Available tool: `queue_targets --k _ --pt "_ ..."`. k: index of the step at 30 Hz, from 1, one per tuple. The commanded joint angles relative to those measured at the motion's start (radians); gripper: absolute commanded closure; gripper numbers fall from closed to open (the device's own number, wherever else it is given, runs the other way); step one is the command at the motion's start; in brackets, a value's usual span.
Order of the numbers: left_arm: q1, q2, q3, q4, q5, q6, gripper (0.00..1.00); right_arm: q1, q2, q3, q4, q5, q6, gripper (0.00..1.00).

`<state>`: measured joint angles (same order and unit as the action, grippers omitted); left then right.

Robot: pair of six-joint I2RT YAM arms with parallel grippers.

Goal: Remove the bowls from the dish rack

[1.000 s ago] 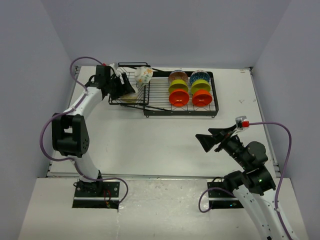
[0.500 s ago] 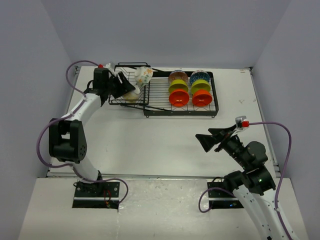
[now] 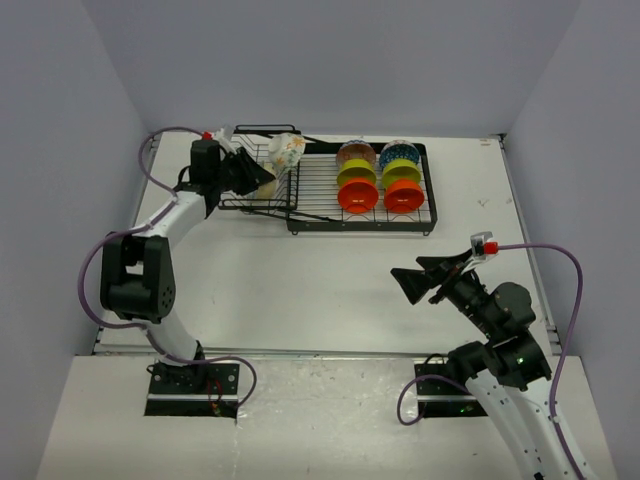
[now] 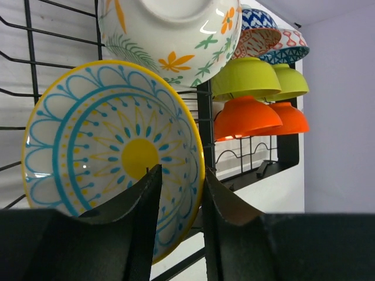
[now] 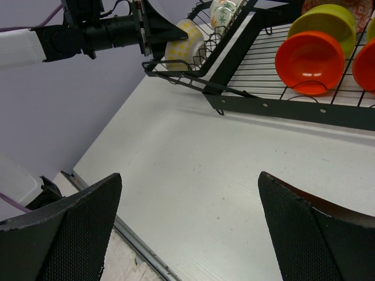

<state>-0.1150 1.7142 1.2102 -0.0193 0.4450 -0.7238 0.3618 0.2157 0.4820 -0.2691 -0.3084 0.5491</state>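
Observation:
The black wire dish rack (image 3: 360, 226) stands at the back of the table, with its deep basket on the left. My left gripper (image 3: 257, 177) reaches into the basket. In the left wrist view the gripper (image 4: 181, 175) has its fingers closed astride the rim of a white bowl with a blue pattern and a yellow rim (image 4: 88, 146), which stands tilted on edge. A white floral bowl (image 4: 170, 35) leans just above it. My right gripper (image 3: 412, 283) is open and empty above the bare table, far from the rack.
On the flat tray, two rows of bowls stand on edge: two orange (image 3: 357, 196), two lime green (image 3: 356, 176) and two patterned (image 3: 355, 153). The right wrist view shows the rack's front rail (image 5: 281, 105) and the table's near left edge (image 5: 94, 196).
My left arm has shifted its forearm and wrist a little at the basket, with the fingers still at the yellow-rimmed bowl. The right arm has not moved.

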Motion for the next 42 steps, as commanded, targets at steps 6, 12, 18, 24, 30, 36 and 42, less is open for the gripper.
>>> queue_targets --k 6,12,18,24,30,36,42 --pt "-0.006 0.03 -0.032 0.114 0.041 -0.029 0.76 0.005 0.01 -0.005 0.027 -0.024 -0.017 0.01" --pt "-0.011 0.068 -0.008 0.081 0.04 0.007 0.97 0.005 0.002 -0.008 0.025 -0.021 -0.015 0.01" --pt "-0.018 0.042 0.021 -0.01 -0.012 0.058 1.0 0.005 0.004 -0.005 0.025 -0.021 -0.014 0.01" --pt "-0.022 -0.025 0.052 -0.054 -0.012 0.084 1.0 0.005 0.004 -0.006 0.027 -0.018 -0.014 0.01" --pt "-0.022 -0.126 0.078 -0.036 0.04 0.063 1.0 0.005 0.004 -0.005 0.028 -0.017 -0.014 0.01" --pt "-0.022 -0.238 0.083 0.048 0.028 0.027 1.0 0.005 -0.001 -0.005 0.024 -0.015 -0.015 0.01" --pt "-0.022 -0.339 0.176 -0.122 -0.253 0.104 1.0 0.005 -0.001 -0.01 0.025 -0.015 -0.015 0.01"
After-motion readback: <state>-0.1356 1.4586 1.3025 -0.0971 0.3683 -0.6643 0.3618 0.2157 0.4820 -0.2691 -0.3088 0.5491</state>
